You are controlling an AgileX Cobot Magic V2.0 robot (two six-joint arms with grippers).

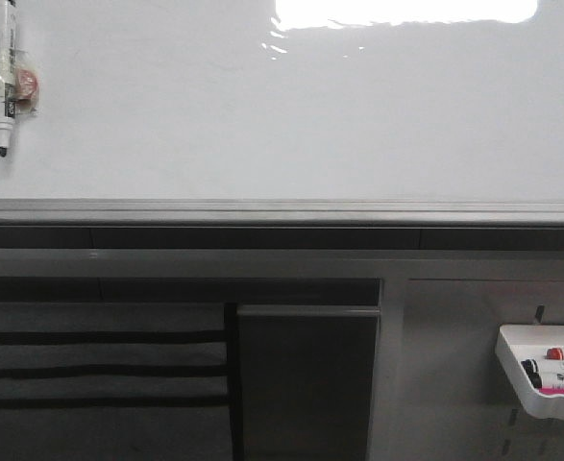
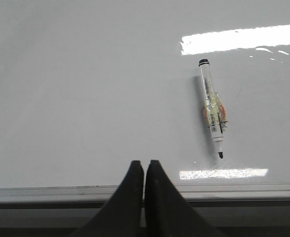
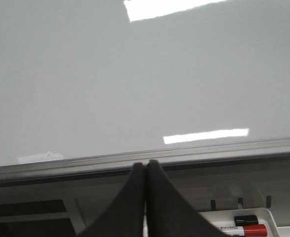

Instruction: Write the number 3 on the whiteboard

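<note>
While the whiteboard (image 1: 291, 115) fills the upper half of the front view, no 3 shows on it anywhere; its surface is blank apart from glare at the top. A marker (image 1: 5, 72) hangs at the upper left of that view, uncapped tip down, a reddish lump taped to its middle that seems to hold it to the board. Neither arm appears there. In its own wrist view, the left gripper (image 2: 145, 165) has its fingers pressed together on nothing, low in the frame, their tips reaching above the board's grey edge, with the marker up and to the right. The right gripper (image 3: 145, 165) is likewise closed and empty, a tray (image 3: 263, 215) of markers at lower right. Writing has not begun, I judge. Next, the left gripper must part its fingers, reach the marker and grasp its barrel.
</note>
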